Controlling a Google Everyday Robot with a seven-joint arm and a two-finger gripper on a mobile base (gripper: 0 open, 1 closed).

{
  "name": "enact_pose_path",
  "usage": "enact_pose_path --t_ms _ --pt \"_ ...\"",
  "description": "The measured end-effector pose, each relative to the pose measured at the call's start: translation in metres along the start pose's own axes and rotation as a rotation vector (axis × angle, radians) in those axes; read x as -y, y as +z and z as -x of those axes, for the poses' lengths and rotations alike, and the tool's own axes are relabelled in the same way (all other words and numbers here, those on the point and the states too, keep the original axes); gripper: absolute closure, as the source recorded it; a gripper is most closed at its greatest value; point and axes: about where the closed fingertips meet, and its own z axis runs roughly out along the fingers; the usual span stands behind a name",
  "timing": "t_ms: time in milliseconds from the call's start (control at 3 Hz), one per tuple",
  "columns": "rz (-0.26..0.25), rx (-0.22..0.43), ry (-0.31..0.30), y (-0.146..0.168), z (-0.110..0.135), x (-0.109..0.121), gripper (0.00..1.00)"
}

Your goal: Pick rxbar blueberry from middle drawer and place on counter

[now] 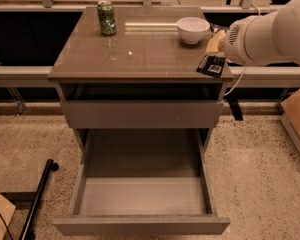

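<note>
Nearest: middle drawer [140, 225] stood pulled well out toward the camera, its light grey floor in plain view. A black pole [37, 201] lay on the speckled ground to its left. A cardboard box [296, 116] sat off to the right, well apart from the cabinet.

Above the drawer: a grey drawer front [140, 114], closed flush.

Next: worktop [140, 54], glossy brownish-grey. At its front right corner the pincer [213, 48] came in from the right on a thick white arm [270, 31]. The pincer was clamped on the top end of the rxbar blueberry [211, 64]. The bar hung below it, tilted, dark wrapper with white print facing out, over the corner's edge. Could not tell whether the bar touched the slab.

Farther back: a white bowl [193, 29] sat right of centre, near the pincer but apart from it. A green can [107, 18] stood upright at the back left.
</note>
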Motion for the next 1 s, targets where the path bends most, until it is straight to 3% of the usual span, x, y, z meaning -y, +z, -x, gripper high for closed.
enact_pose_path --t_ms 333,667,1000 --pt "0.0 0.0 0.0 0.0 0.0 0.0 1.0" --pt "0.023 0.046 0.024 0.016 0.01 -0.006 1.0" --pt "0.074 0.086 0.039 0.048 0.023 -0.02 1.0"
